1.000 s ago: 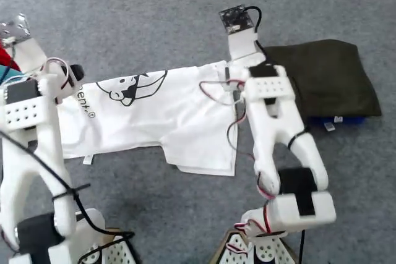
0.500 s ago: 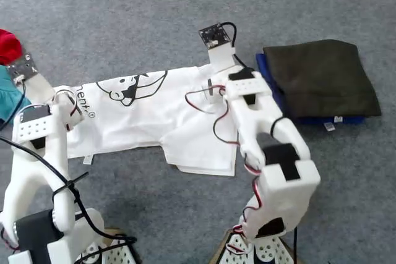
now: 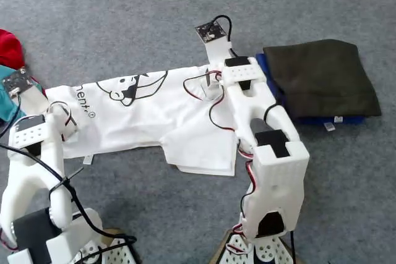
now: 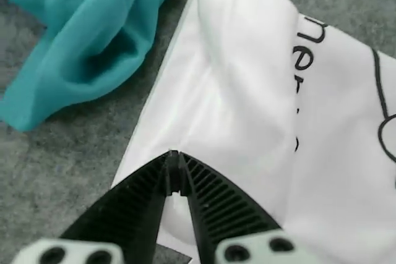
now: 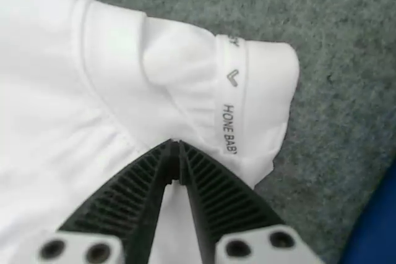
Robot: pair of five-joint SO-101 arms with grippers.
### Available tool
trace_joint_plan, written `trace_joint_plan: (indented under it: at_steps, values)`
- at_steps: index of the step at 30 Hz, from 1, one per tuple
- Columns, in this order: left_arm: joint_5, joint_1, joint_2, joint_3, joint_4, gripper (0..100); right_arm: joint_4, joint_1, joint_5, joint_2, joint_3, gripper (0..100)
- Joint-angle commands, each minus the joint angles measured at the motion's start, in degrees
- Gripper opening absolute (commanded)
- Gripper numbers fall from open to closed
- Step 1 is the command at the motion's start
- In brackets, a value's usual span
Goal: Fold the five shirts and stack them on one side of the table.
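Spread shirt centred on the desk, folded stack just right of it, bunched shirts at its left end.

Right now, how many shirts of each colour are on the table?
white shirt: 1
dark green shirt, folded: 1
blue shirt, folded under the dark green one: 1
teal shirt, unfolded: 1
red shirt, at the table's edge: 1
Total: 5
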Motion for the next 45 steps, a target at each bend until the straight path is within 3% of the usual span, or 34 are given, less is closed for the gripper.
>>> trace_joint_plan:
  at_steps: [1, 4, 10, 15, 24, 36, 42, 45]
  values:
    - [-0.1, 2.2, -0.8, -3.7, 0.5, 3, 0.3, 0.4, 0.0, -0.2, -2.9, 1.5]
    - [3.1, 4.5, -0.2, -5.8, 2.0, 3, 0.3, 0.3, 0.0, -0.2, -2.9, 1.5]
    - [3.7, 7.0, 4.7, -4.5, -4.1, 3, 0.3, 0.3, 0.0, -0.2, -2.9, 1.5]
    - [2.3, 4.3, 11.3, -7.7, -1.7, 3, 0.3, 0.3, 0.0, -0.2, -2.9, 1.5]
    - [1.4, -2.3, 11.6, -9.9, 2.2, 3, 0.1, 0.3, 0.0, -0.1, -2.9, 1.5]
    - [-6.6, -4.0, 11.5, -11.2, 5.2, 3, 0.0, 0.2, 1.8, -0.1, -2.9, 1.5]
    - [-6.5, -12.8, 12.1, -10.8, -0.2, 3, -0.1, 0.2, 1.9, -0.1, -2.9, 1.5]
    - [-6.5, -13.1, 11.6, -11.2, -0.2, 3, -0.1, 0.2, 1.9, -0.1, -2.9, 1.5]
